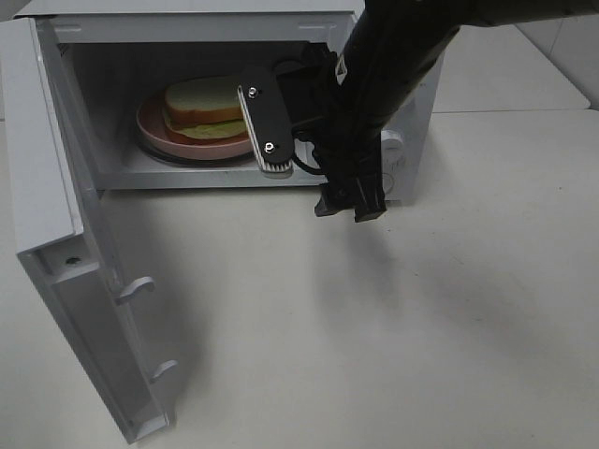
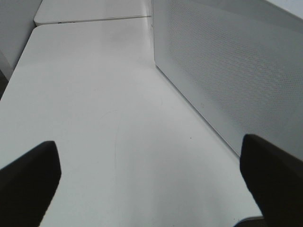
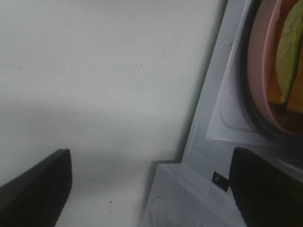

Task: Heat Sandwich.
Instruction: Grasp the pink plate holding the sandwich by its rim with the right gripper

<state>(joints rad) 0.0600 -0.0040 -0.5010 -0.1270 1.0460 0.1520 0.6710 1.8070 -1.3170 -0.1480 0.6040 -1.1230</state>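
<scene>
The sandwich [image 1: 204, 105] lies flat on the pink plate [image 1: 150, 131] inside the open microwave [image 1: 112, 75], in the left part of the chamber. The right gripper [image 3: 151, 194] is at the chamber mouth, just right of the sandwich and not touching it, with its fingers spread wide. The sandwich's long axis runs left to right, and its green filling edge faces near. The left gripper [image 2: 151, 184] is spread too, near the microwave's outer wall.

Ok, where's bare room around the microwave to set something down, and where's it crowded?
Free: the table in front of the microwave, between the open door and the right arm, and the stretch right of the arm. Crowded: the cavity, filled by the pink plate with the sandwich, the arm across its right side.
</scene>
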